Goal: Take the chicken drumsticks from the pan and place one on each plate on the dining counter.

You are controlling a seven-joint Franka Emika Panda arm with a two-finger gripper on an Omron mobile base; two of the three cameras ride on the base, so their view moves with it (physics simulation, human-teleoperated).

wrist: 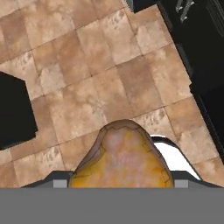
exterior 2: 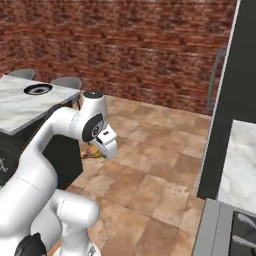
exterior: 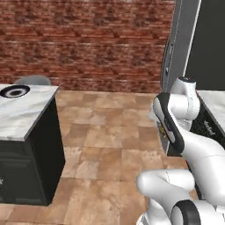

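Brick wall (exterior: pixel 83 39) across the back, tan stone-tile floor (exterior: pixel 114 145) covering the middle of the room. Tall dark fridge-like unit (exterior 2: pixel 240 100) on the right with a long grey handle, and a marble worktop (exterior 2: pixel 242 165) just in front of it.

Dining counter (exterior: pixel 22 116) over on the left, white veined marble top on a dark base, well apart from the arm. Sitting on its far end: a plate (exterior: pixel 14 91) with a dark rim, a white ring and a dark centre, looks empty from here. Couple of grey chair backs (exterior 2: pixel 67 81) poking up behind the counter.

White arm (exterior: pixel 189 145) folded up over open floor, between counter and fridge, hand pointing down.

Gripper (exterior 2: pixel 96 152) hanging above the tiles, jaws part way apart and clamped on a chicken drumstick (wrist: pixel 122 159), the golden-tan one. Hand view looks straight down past it: glazed orange-yellow meat bulging up between the finger tips, floor tiles far below. From the right base view, just a bit of yellow-brown peeking out under the white hand. Drumstick up in the air, not on any plate yet.
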